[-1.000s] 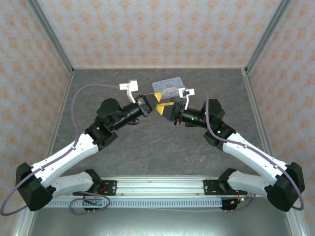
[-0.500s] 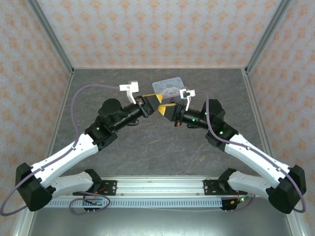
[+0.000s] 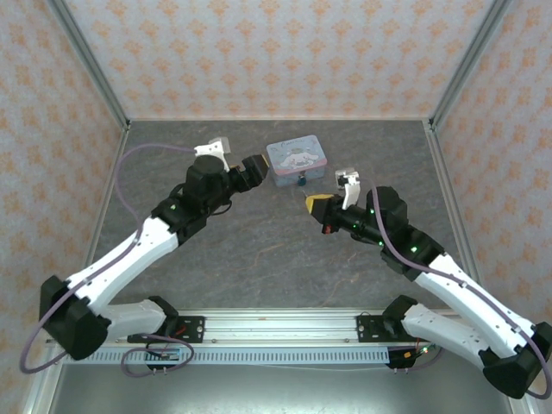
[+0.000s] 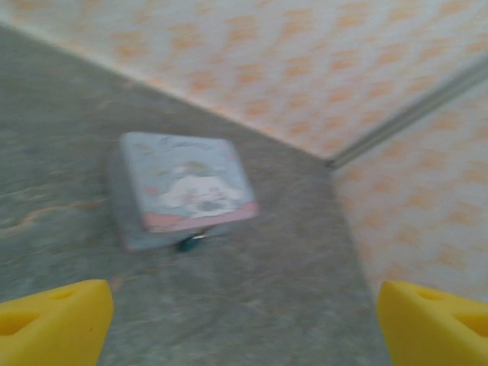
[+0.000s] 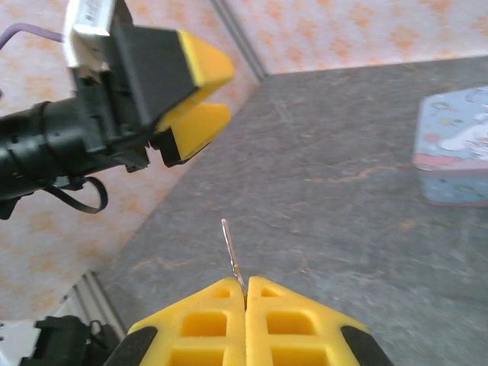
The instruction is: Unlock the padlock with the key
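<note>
The tiny teal padlock (image 3: 302,180) hangs from the latch on the front side of the pale-blue tin (image 3: 296,157). In the left wrist view the padlock (image 4: 187,243) is blurred, just below the tin (image 4: 183,187). My left gripper (image 3: 258,166) hovers left of the tin, open, its yellow fingers (image 4: 53,320) far apart with nothing between them. My right gripper (image 3: 315,205) is below and right of the padlock, shut on the thin metal key (image 5: 232,250), whose blade sticks out ahead of the pads. The left gripper (image 5: 194,97) is visible beyond the key.
The tin (image 5: 457,156) stands at the back middle of the grey table (image 3: 259,250). Patterned walls with metal corner posts (image 3: 90,65) close in the back and sides. A rail (image 3: 276,323) runs along the near edge by the arm bases.
The two grippers were together in front of the tin; they have parted. The right one drew back toward the near right with the key, uncovering the padlock. The left swung left.
</note>
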{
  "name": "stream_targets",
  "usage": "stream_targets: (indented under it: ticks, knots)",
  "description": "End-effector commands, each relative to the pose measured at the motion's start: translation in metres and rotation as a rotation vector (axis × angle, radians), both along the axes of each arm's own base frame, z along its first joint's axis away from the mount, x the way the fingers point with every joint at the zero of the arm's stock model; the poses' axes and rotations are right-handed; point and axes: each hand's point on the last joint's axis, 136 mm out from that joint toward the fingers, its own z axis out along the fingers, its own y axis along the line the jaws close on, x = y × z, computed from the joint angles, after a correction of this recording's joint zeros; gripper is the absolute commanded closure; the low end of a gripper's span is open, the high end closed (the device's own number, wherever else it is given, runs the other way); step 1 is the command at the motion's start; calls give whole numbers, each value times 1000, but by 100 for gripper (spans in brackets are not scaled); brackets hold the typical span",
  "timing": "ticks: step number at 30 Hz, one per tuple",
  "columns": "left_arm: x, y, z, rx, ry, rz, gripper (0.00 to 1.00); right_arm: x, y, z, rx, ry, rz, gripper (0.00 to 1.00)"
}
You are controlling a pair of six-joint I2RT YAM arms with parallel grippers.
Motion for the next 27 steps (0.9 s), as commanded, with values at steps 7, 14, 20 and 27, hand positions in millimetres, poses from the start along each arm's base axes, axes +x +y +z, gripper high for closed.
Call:
stream_targets:
  ticks: [7, 14, 20, 27]
  knots:
    - [69, -17, -89, 67, 225, 9, 0, 5, -24, -33, -93, 56, -120, 100]
    - [112, -49, -127, -8, 284, -22, 0, 3, -23, -36, -61, 81, -119, 100]
    - [130, -59, -168, -5, 361, -7, 0, 3, -23, -34, -52, 81, -124, 100]
    - [140, -54, -189, -22, 390, 43, 0, 3, -21, -31, -33, 82, -116, 100]
